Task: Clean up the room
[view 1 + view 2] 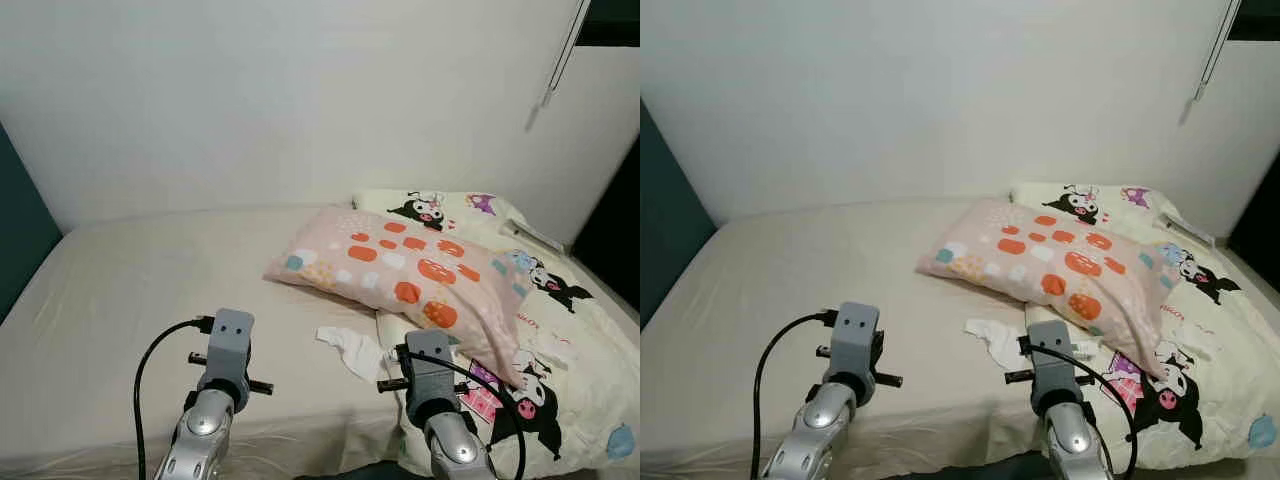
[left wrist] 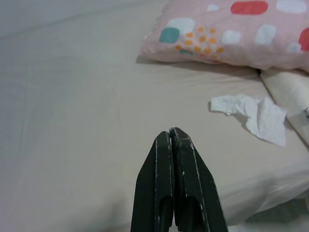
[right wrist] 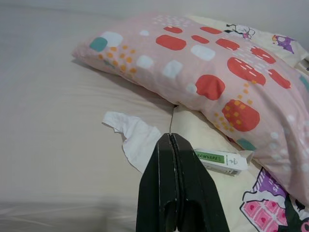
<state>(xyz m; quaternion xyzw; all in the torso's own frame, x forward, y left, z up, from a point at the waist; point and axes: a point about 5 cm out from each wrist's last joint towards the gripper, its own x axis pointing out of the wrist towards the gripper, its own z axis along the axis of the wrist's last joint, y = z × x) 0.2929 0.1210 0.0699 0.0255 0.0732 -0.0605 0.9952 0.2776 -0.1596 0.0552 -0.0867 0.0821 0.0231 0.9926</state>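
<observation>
Two items left on the bed (image 1: 120,300), nothing yet collected: tissue (image 3: 137,137) just ahead of the empty, pressed-shut right gripper (image 3: 172,137), small box (image 3: 222,162) beside it under the pillow (image 3: 203,63); left gripper (image 2: 172,133) likewise closed, empty.

Pink spotted pillow (image 1: 1050,262) on cream bed (image 1: 790,290), crumpled white tissue (image 1: 992,338) beside it, cartoon-print blanket (image 1: 1200,330)

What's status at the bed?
Left hand and right hand both shut, empty, over bed edge. Crumpled tissue and small box beside pink pillow. Nothing blocking.
</observation>
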